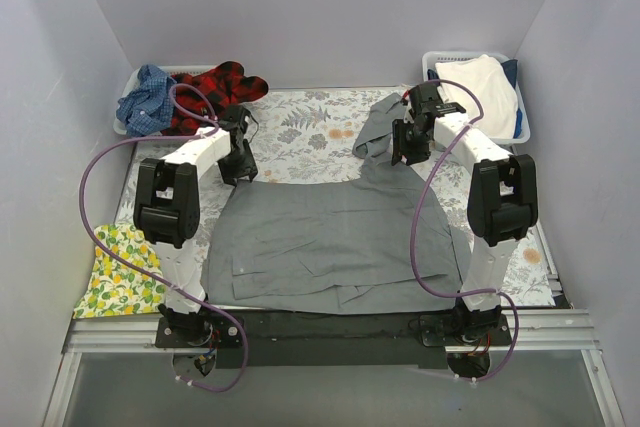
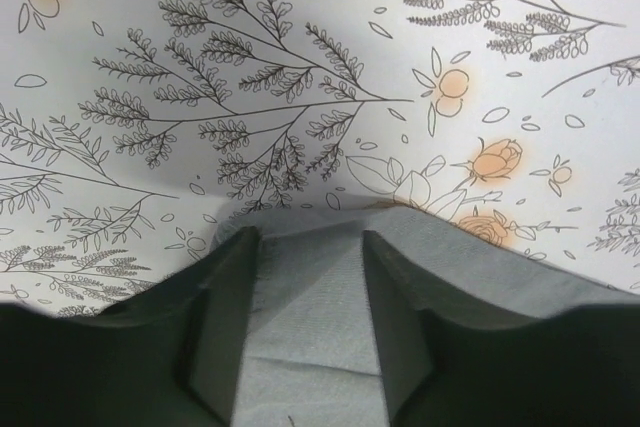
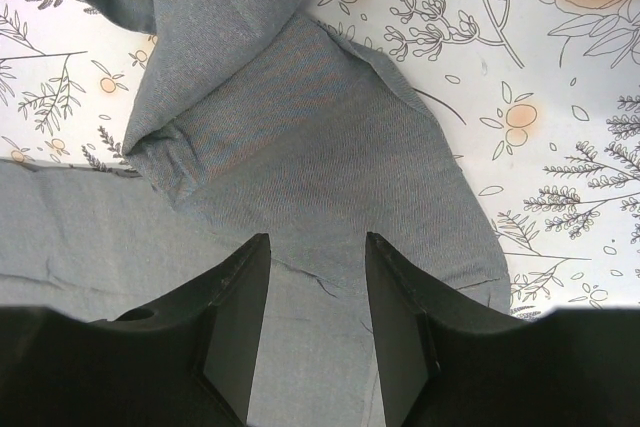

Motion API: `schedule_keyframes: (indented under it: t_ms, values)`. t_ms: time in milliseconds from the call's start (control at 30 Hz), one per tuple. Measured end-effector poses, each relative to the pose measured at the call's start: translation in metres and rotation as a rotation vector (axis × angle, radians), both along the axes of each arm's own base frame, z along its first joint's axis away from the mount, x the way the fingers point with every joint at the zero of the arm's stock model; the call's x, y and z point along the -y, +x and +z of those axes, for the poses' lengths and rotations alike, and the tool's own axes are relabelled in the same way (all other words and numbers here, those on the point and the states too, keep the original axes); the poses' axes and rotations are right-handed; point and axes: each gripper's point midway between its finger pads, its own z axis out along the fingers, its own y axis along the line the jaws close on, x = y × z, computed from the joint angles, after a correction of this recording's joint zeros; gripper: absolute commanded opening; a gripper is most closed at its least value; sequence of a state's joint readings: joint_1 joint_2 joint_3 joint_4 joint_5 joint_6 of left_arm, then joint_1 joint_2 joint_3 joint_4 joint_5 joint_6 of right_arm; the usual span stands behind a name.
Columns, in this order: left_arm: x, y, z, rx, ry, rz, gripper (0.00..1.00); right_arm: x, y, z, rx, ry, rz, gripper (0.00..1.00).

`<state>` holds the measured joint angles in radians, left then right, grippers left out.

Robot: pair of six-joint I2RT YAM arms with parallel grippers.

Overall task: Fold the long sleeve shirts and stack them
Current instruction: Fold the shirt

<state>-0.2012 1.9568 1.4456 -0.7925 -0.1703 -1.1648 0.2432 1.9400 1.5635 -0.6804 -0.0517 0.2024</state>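
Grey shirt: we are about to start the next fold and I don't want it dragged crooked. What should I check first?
1. Body of the grey shirt spread flat on the table cover: ok, light creases only.
2. The sleeve at the far right laid out straight: not ok, it is bunched and twisted.
3. Grip of the left gripper on the far left edge: cannot tell. Cloth sits between its fingers, but no clamp shows.
4. The right gripper free: ok, jaws apart above the cloth, holding nothing.
5. The red plaid shirt and blue checked shirt out of the way: ok, both in the far left basket.
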Motion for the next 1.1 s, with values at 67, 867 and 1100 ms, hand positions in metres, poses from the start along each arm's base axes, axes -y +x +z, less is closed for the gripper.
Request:
schedule_keyframes:
  t_ms: [67, 867, 1100]
  values:
    - [0.000, 0.000, -0.001, 0.002, 0.002, 0.004, 0.30, 0.000, 0.000, 0.000, 0.000, 0.000, 0.000, 0.52]
    - [0.001, -0.006, 0.012, 0.007, 0.027, -0.006, 0.00, 0.003, 0.043, -0.041, 0.030, -0.076, 0.014, 0.60]
    - [0.000, -0.007, 0.015, 0.003, 0.028, -0.006, 0.00, -0.006, 0.080, -0.048, 0.091, -0.063, 0.024, 0.59]
